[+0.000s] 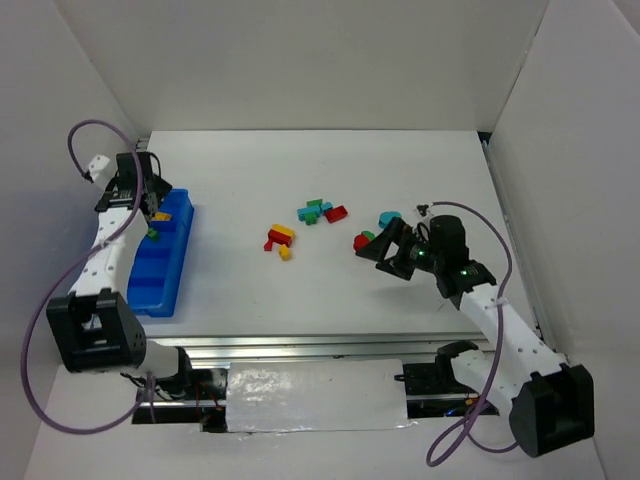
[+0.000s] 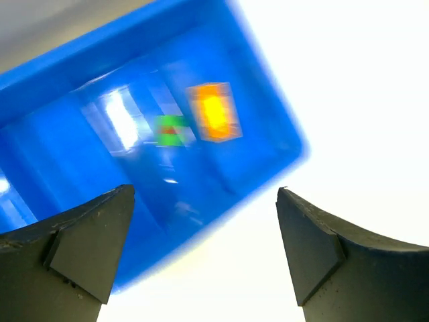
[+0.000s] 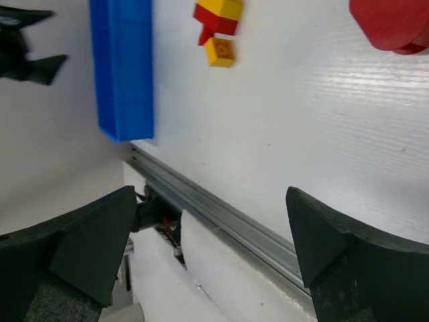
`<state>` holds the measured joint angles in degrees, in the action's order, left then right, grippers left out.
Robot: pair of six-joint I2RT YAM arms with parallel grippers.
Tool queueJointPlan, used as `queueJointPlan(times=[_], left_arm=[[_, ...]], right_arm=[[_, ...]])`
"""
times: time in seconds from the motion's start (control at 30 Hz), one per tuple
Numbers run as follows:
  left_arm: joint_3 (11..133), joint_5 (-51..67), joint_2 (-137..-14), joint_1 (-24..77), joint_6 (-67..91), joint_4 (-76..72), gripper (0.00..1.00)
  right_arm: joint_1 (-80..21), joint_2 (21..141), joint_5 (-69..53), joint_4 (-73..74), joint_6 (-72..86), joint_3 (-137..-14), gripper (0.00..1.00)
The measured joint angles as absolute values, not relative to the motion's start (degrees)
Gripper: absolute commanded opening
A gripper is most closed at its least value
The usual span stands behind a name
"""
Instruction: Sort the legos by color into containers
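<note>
Left gripper [image 2: 204, 201]: jaws released, spread wide, nothing between them. It hangs over the far end of the blue tray [image 1: 160, 270], which lies along the left side of the worktop [image 1: 250, 170].

Below those jaws, inside the tray: a yellow brick [image 2: 214, 111] and a green brick [image 2: 169, 129] close beside it. The wrist view is blurred, so I can't tell whether a divider separates them. From the top view both lie toward the far end, with the green one on the nearer side.

Right gripper [image 1: 378, 243]: jaws also released, wide apart, empty. It is raised well over the right half of the worktop, pointed toward the tray side. A red rounded brick [image 1: 362, 241] is just beside its tips and not gripped. A teal brick [image 1: 390, 218] lies just behind that.

Still loose mid-worktop:
- A yellow-on-red stack [image 1: 280, 237], with a small yellow brick [image 1: 285, 253] just on the near side of it.
- Farther back, a teal/green clump [image 1: 314, 211] with a red brick [image 1: 336, 213] at its right edge.

Both groups are well apart from the tray.
</note>
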<state>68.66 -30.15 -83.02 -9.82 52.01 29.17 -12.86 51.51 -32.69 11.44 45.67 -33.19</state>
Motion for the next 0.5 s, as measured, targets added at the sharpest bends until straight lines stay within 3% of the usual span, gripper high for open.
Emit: queueJointPlan(times=[0.3, 0.5], left_arm=[[77.1, -19.5, -71.0, 8.9, 35.7, 30.5, 0.99], [68.7, -19.5, -57.8, 8.8, 31.4, 35.0, 1.0]], right_arm=[[-35.4, 74.5, -8.2, 18.6, 38.0, -54.1, 0.99], [-43.4, 95.7, -0.1, 20.6, 28.7, -71.6, 0.91]])
